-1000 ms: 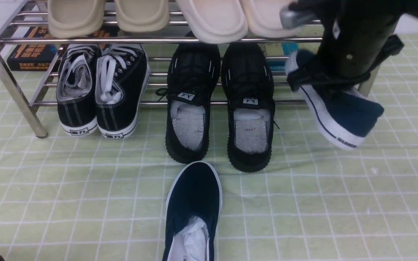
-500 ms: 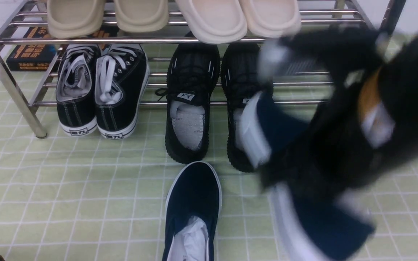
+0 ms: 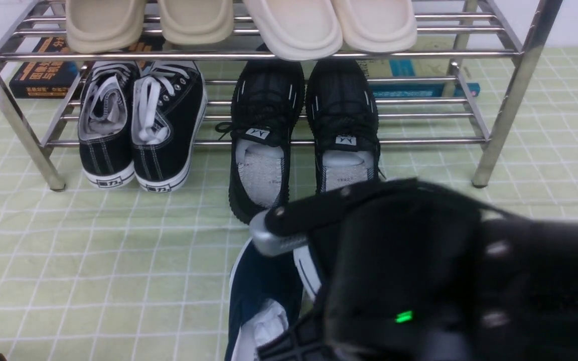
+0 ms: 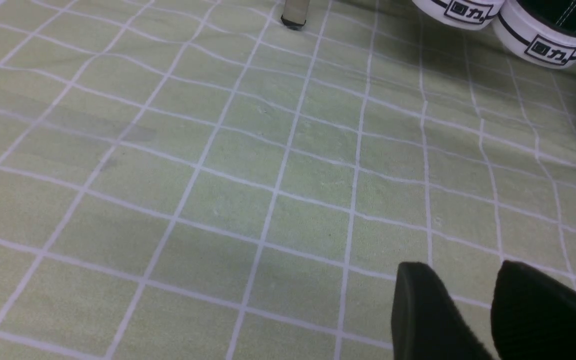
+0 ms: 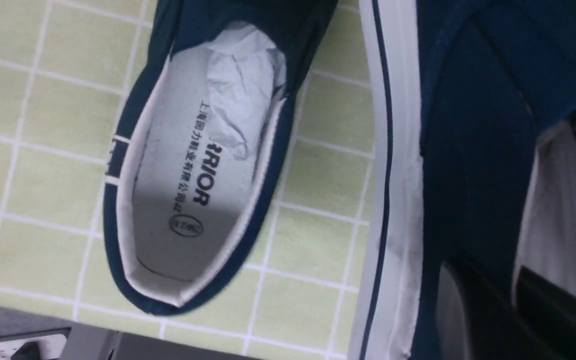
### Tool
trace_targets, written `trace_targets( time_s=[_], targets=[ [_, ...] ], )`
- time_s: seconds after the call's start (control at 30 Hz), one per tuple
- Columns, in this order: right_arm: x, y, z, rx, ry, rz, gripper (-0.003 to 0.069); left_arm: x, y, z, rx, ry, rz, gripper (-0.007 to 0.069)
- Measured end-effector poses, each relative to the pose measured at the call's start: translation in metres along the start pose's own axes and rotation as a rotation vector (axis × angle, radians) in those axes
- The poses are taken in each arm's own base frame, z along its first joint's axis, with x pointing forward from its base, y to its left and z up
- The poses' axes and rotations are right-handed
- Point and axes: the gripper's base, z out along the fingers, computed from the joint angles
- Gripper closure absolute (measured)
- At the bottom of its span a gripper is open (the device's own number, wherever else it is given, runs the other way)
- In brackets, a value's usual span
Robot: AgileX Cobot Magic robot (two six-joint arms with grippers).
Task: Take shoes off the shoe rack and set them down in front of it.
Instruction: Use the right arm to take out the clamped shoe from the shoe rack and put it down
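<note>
The navy canvas shoe with the white rubber sole (image 5: 473, 150) hangs in the jaws of the right arm (image 3: 419, 271), which are closed on its upper edge. It is out in front of the middle of the chrome tube shoe rack (image 3: 515, 85), low over the green-checked cloth of the counter (image 3: 93, 260). I cannot tell whether it touches the cloth.

Its mate (image 3: 264, 286), stuffed with paper, already lies in front of the rack, just beside the held shoe. The two long axes run nearly parallel, and the toes seem to point at the rack. So the set-down looks like a short drop.

The left arm is farther off. Its jaws stand apart and hold nothing, fingertips (image 4: 428, 310) over bare cloth.

A second ago the shoe was up at the rack's right end, and it has since swung forward. The black knit lace-up pair (image 3: 304, 145) stays on the lower shelf.
</note>
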Motion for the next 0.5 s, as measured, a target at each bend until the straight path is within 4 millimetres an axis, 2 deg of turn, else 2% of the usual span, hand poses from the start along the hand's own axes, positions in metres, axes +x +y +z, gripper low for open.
trace_targets(
  time_s=[0.2, 0.5],
  targets=[
    [0.0, 0.01, 0.019, 0.022, 0.0, 0.004, 0.0622, 0.0, 0.0, 0.0, 0.0, 0.0, 0.0, 0.0385],
    [0.004, 0.012, 0.031, 0.071, 0.04, 0.03, 0.0618, 0.0, 0.0, 0.0, 0.0, 0.0, 0.0, 0.0385]
  ],
)
